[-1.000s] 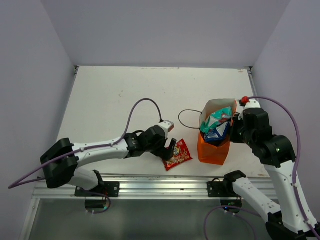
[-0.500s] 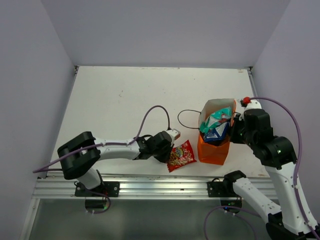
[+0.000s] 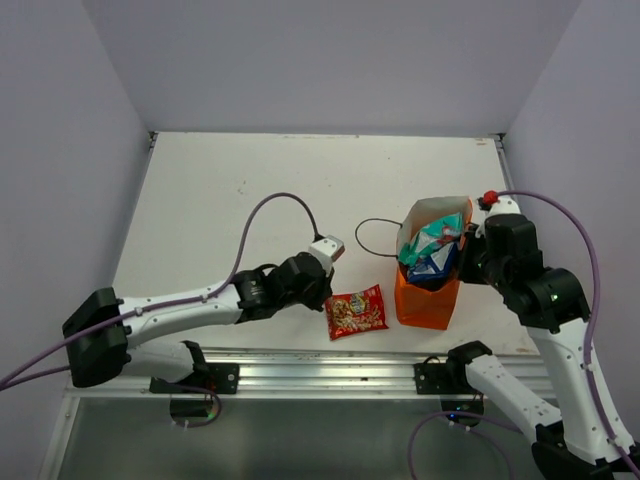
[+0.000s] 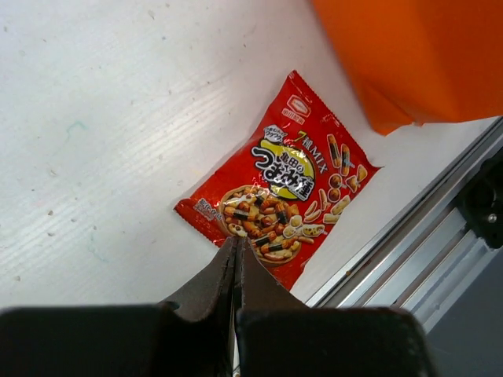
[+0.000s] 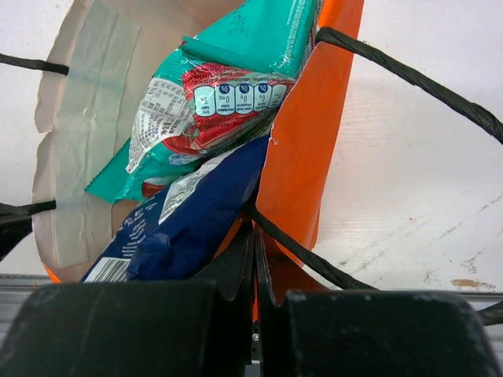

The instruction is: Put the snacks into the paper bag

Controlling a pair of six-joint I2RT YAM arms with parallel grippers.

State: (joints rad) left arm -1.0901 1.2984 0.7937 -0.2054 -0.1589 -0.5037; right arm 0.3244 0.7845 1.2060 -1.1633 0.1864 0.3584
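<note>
One red packet lies flat on the table beside your paper bag; your left gripper is closed, tips well above its edge, holding nothing. Your right gripper clamps the bag's wall.

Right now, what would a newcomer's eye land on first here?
The orange paper bag stands at the table's near right, a teal packet and a blue packet jutting from its mouth, the right gripper pinching its wall. Left of it the red packet lies flat, the left gripper's shut tips well above its edge.
</note>
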